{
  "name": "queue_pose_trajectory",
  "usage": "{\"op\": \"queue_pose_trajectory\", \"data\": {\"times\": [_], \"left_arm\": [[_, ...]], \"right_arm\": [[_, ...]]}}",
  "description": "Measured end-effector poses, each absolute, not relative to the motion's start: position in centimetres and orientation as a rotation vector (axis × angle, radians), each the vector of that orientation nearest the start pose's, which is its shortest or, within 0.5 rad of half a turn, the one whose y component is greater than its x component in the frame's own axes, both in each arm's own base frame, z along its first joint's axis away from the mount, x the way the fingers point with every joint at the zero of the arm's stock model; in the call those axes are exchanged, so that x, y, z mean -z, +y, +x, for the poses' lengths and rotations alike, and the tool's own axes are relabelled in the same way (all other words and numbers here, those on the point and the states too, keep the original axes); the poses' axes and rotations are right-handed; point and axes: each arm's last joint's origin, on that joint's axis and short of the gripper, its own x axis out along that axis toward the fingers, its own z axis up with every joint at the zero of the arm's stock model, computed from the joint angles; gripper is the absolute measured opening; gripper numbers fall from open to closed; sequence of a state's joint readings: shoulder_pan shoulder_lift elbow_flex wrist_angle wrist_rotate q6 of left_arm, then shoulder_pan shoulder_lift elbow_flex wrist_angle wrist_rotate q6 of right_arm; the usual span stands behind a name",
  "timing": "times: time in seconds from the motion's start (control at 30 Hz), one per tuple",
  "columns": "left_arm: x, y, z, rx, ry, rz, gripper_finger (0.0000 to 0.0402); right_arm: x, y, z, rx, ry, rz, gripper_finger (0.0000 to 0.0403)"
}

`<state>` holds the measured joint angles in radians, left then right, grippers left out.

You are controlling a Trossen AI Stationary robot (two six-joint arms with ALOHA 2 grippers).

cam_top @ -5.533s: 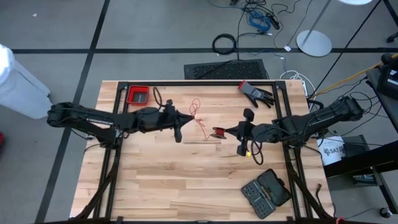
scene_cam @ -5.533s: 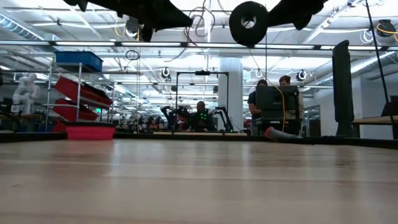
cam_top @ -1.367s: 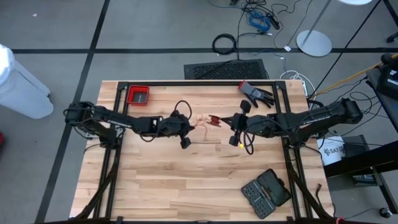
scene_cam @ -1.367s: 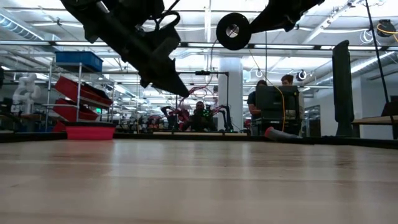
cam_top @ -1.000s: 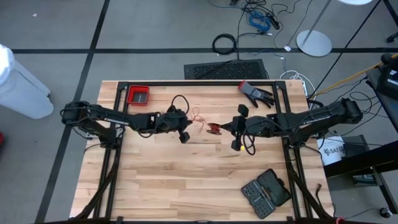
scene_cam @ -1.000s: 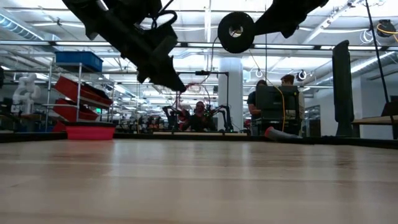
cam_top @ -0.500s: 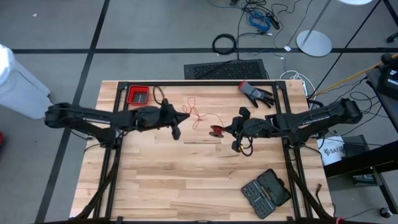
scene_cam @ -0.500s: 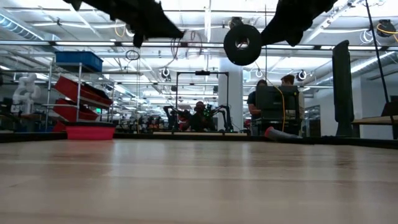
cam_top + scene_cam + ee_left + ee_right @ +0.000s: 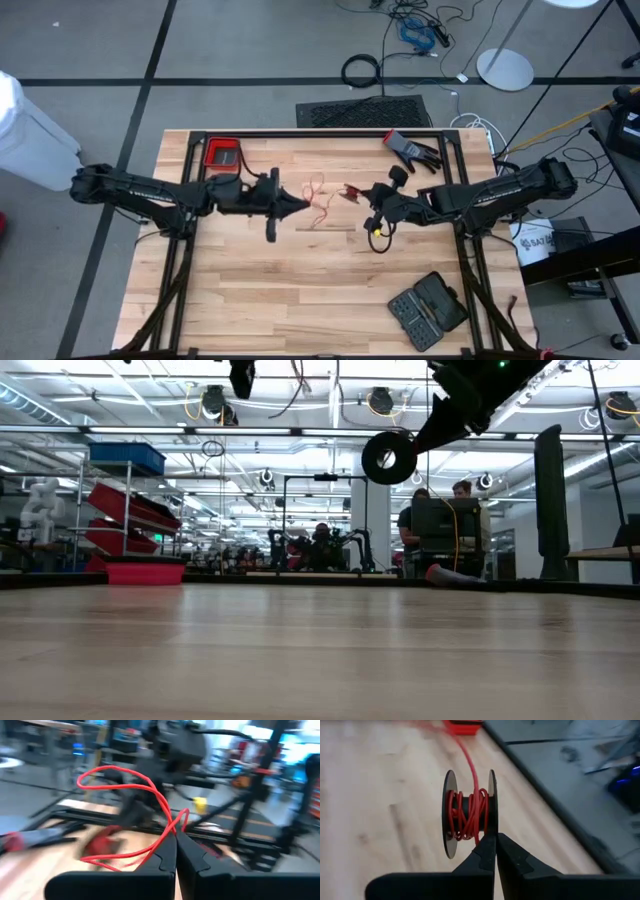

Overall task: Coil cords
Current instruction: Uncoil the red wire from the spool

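Left gripper pinched closed on loops of the red cord, held above mid-table. Right gripper clamped on rim of small black spool with cord wound round it, also aloft

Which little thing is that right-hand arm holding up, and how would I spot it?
Look above the middle of the wooden table, where the two dark arms nearly meet. The right gripper is shut on a small black spool wound with thin red cord; nothing else nearby is a two-disc reel trailing red string.
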<state>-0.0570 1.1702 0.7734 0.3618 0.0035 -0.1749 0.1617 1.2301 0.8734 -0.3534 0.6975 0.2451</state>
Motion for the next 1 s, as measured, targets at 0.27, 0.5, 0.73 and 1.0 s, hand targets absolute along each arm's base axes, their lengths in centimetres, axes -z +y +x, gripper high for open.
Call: {"op": "queue_pose_trajectory", "data": {"times": [0.27,0.5,0.73,1.0], "left_arm": [[-30.3,-2.8,26.2,0.170,0.056,-0.176,0.0004],[-28.8,-4.2,27.3,0.213,0.108,-0.174,0.0004],[-26.2,-5.6,29.6,0.250,0.137,-0.197,0.0004],[-22.4,-6.5,32.0,0.402,0.215,-0.305,0.0004]], "right_arm": [[-27.0,2.0,25.3,0.655,0.533,-0.152,0.0000],[-27.7,1.9,25.7,0.661,0.477,-0.205,0.0000],[-28.3,1.8,25.6,0.715,0.452,-0.278,0.0000],[-29.4,1.6,25.0,0.747,0.423,-0.322,0.0000]]}}
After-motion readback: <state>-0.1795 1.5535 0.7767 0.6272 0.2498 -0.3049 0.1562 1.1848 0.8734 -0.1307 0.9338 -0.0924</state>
